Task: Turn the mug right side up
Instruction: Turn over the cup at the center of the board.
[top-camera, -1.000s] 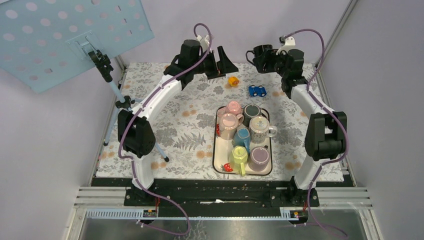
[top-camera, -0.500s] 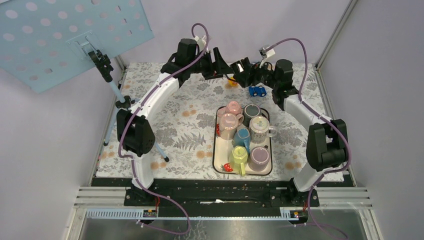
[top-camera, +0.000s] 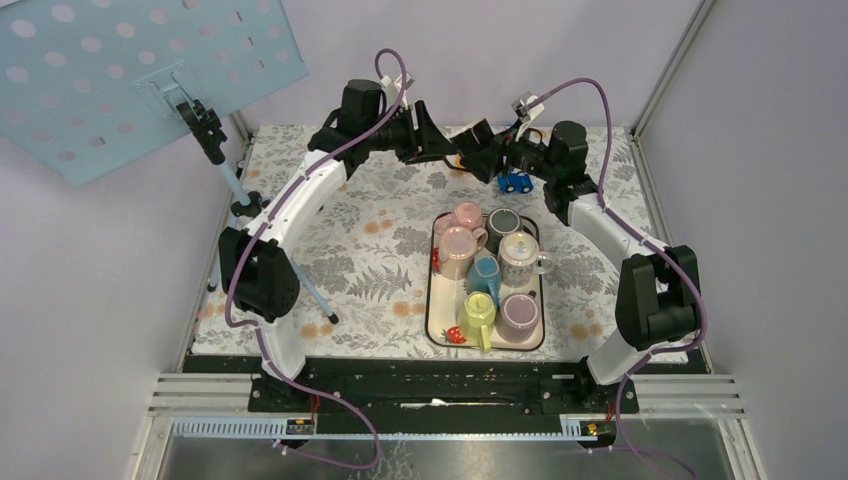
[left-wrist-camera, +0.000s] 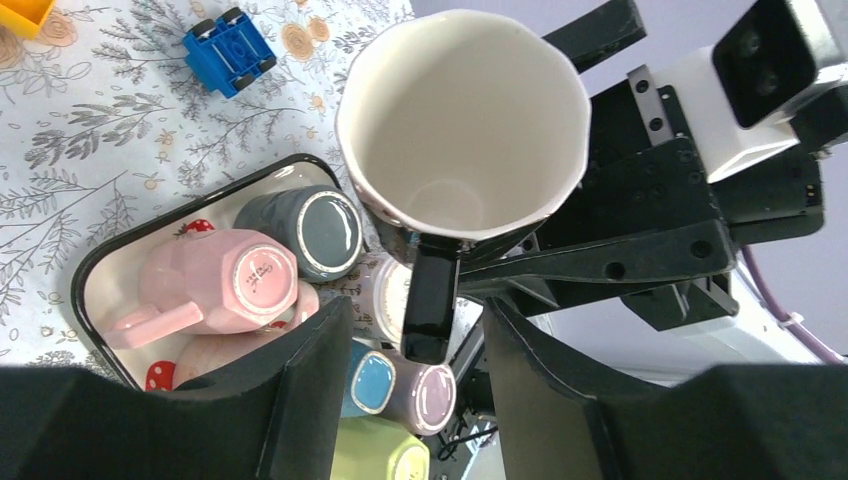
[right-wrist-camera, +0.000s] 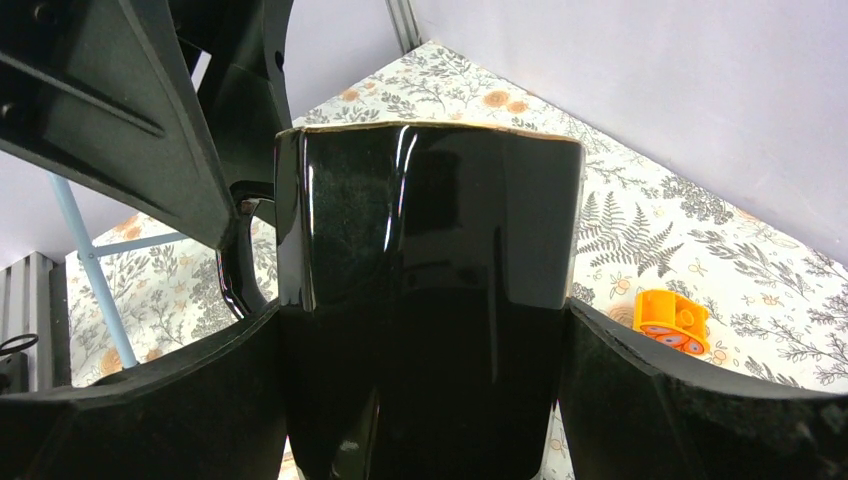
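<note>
Up at the far end of the table (top-camera: 350, 260), over a cloth printed with grey ferns and orange blossoms, both arms meet in mid-air between pale lilac walls (top-camera: 760, 150). A light blue perforated panel (top-camera: 120, 70) sits on a tripod (top-camera: 235, 200) to the left, and ribbed metal rails (top-camera: 450, 400) run along the near edge. The black mug (right-wrist-camera: 430, 300) is aloft there, off the cloth, and the right gripper (right-wrist-camera: 420, 380) is pinching its body from both sides. It's a faceted mug, mirror-glossy black outside and matte cream inside, with its mouth facing the left wrist camera. The left gripper (left-wrist-camera: 415, 310) is spread, its fingers straddling the squared black handle (left-wrist-camera: 430, 300) with a gap showing on each side. Below sits the rounded, black-rimmed tray (top-camera: 430, 310), packed with upturned mugs, a pink one (left-wrist-camera: 215, 290) and a grey one (left-wrist-camera: 310, 232) among them. A blue toy car (top-camera: 515, 182) and an orange block (right-wrist-camera: 672, 320) lie on the cloth nearby.
</note>
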